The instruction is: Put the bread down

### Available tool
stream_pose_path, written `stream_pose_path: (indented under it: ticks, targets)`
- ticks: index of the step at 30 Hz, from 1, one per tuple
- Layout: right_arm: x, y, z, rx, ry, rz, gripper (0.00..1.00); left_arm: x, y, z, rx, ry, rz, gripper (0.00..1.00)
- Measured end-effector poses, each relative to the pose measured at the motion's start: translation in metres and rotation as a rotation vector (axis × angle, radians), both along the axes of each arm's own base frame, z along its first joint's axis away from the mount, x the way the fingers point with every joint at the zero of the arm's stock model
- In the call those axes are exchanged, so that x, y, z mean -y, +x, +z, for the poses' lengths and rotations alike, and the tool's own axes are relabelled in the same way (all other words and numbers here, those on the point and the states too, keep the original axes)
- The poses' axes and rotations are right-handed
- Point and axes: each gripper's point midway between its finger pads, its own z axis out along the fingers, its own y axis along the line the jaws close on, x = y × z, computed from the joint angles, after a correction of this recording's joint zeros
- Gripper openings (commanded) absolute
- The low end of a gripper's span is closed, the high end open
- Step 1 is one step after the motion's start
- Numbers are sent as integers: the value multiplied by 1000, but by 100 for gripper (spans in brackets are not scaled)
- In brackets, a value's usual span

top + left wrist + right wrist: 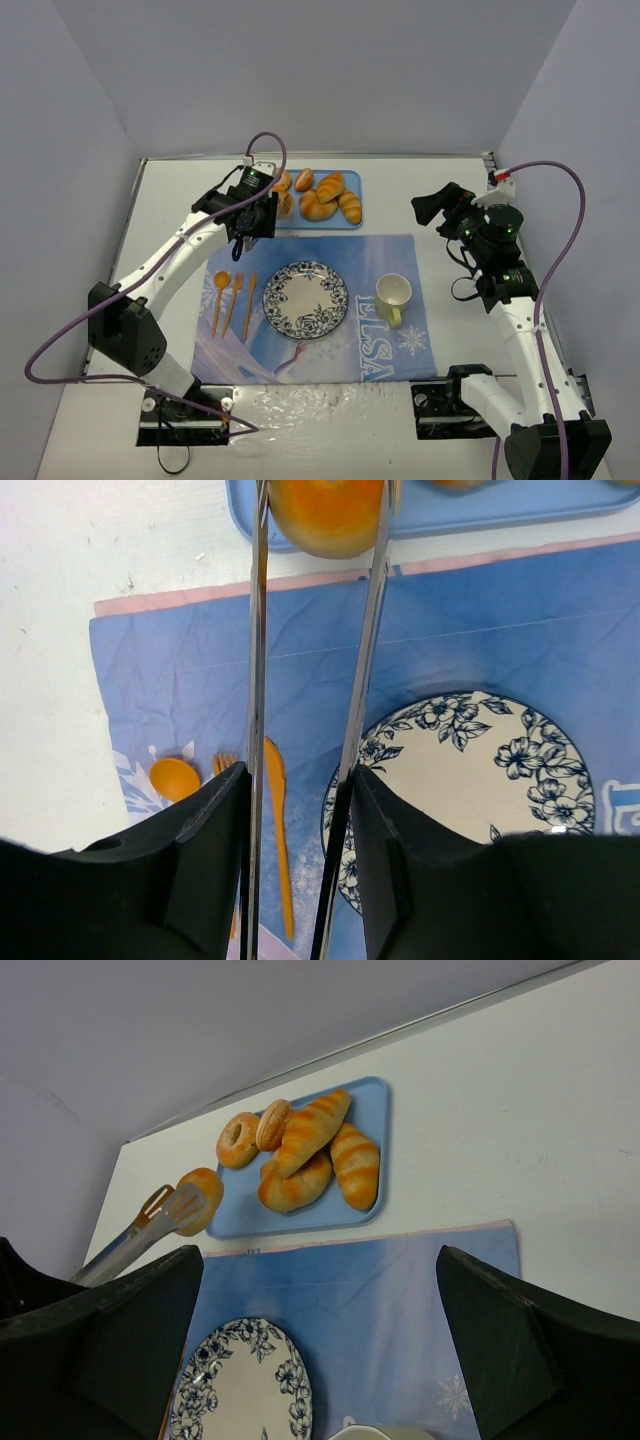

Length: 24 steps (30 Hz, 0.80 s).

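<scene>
- bench: white, walled in on three sides; both arm bases at its 6 o'clock edge.
- placemat: blue, "ELSA" print, centre of the bench.
- tray: light blue, at 12 o'clock of the placemat, just past its far edge.
- plate: blue floral pattern, on the placemat's left half, nothing on it.
- left gripper: at 11 o'clock of the plate, by the tray's left end. Jaws clamped on the two arms of the tongs.
- right gripper: at 2 o'clock of the plate, well apart from everything. Jaws spread wide, holding nothing.
- mug: pale yellow, upright, at 3 o'clock of the plate, on the placemat.
- crescent rolls: three ridged ones piled in the right half of the tray.
- ring donut and oval split bun: at the tray's far-left corner, touching each other, at 10 o'clock of the rolls.
- bread: golden-orange, pinched between the tong tips at the tray's near-left corner, overlapping the tray edge, at 11 o'clock of the plate. Can't tell if it touches the tray.
- orange cutlery: spoon, fork and knife side by side at 9 o'clock of the plate, on the placemat.
</scene>
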Motion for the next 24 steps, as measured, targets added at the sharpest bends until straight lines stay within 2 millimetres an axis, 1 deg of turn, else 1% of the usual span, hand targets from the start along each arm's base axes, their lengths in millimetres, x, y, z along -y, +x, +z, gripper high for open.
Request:
stream_pose_path:
  ticks: [3, 9, 14, 19, 24]
  targets:
    - [0, 0, 0, 0, 0, 0, 100, 0, -6, 16, 28, -23, -9, 13]
    - [0, 1, -2, -7, -1, 0, 100, 7, -31, 33, 32, -52, -64, 13]
    - [0, 4, -7, -21, -2, 0, 100, 17, -73, 39, 27, -79, -153, 13]
    - [0, 5, -9, -26, -5, 0, 100, 23, -114, 33, -1, -99, -222, 13]
    - [0, 5, -9, -27, -5, 0, 100, 27, -147, 14, -52, -97, -267, 13]
